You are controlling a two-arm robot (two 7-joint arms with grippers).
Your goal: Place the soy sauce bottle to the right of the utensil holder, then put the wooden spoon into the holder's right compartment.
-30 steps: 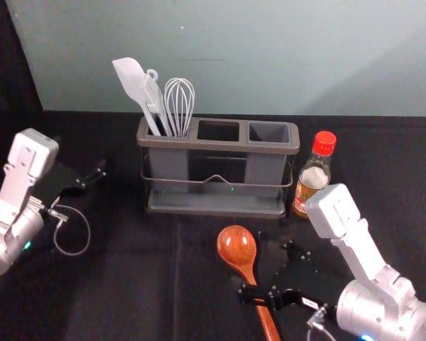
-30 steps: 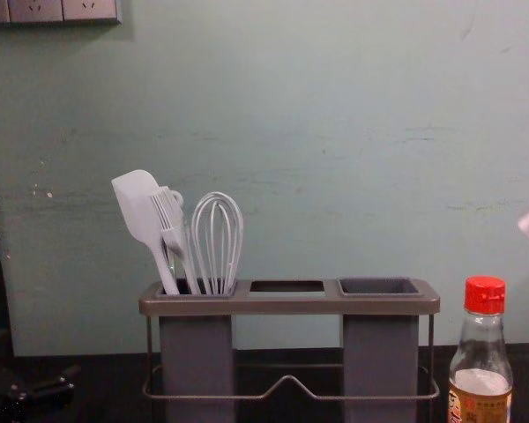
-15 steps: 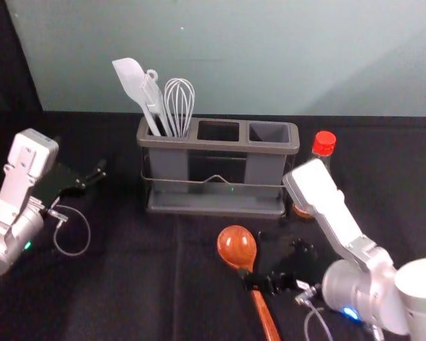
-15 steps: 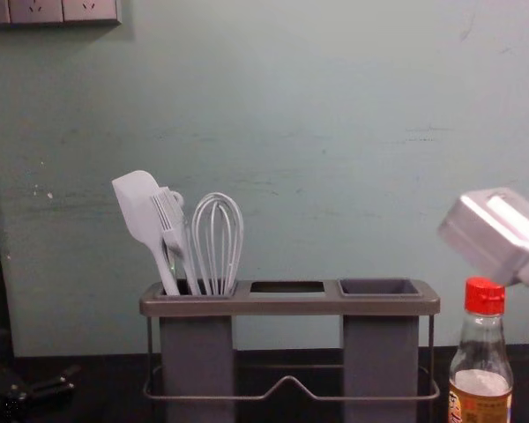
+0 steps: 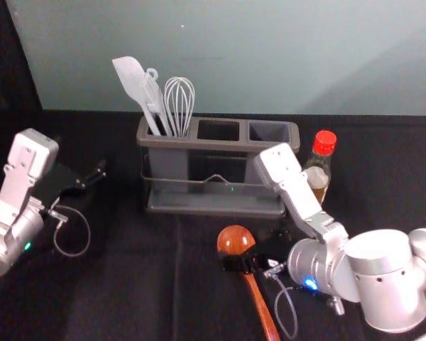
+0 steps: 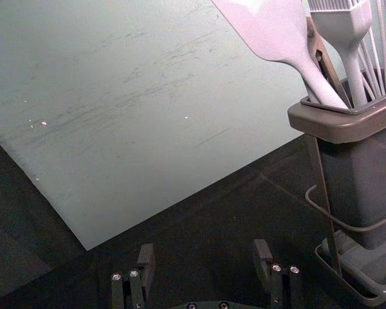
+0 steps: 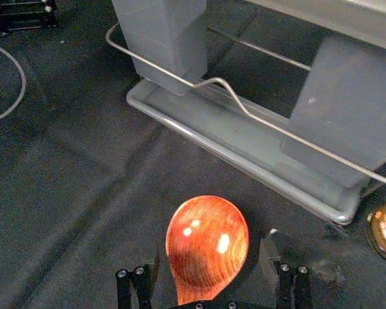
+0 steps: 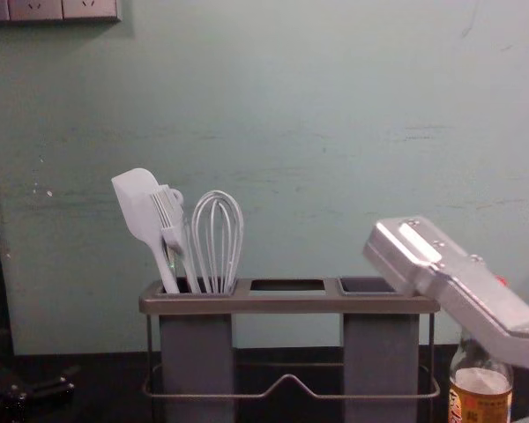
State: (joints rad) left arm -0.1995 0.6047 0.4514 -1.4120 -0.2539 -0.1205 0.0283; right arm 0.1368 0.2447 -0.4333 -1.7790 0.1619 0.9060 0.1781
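Wooden spoon (image 5: 234,240): laid flat on the tabletop (image 5: 128,284), handle running toward the front edge, bowl pointed at the holder.
Right gripper (image 7: 209,254): held low over the spoon by the neck, jaws spread to either side of it; no grip is seen to be taken.
Step in hand: the pick-up of the spoon, as judged; the bottle part looks done.
Grasp: best centred where the handle meets the bowl, with the jaws lowered evenly on both sides and closed squarely — off the rounded bowl, where slipping is likely.
Left gripper (image 6: 204,246): parked toward the tabletop's left edge, jaws wide apart, nothing between them.
Soy sauce bottle (image 5: 317,177): stood upright just beside the holder's right end, toward the back edge; its cap should be given room by the right arm on the lift.
Utensil holder (image 5: 220,144): set toward the back edge, spatula (image 5: 131,77) and whisk (image 5: 179,99) kept in its left compartment.
Right compartment (image 5: 268,133): to be entered handle first — the spoon is best raised above the rim, then tipped upright.
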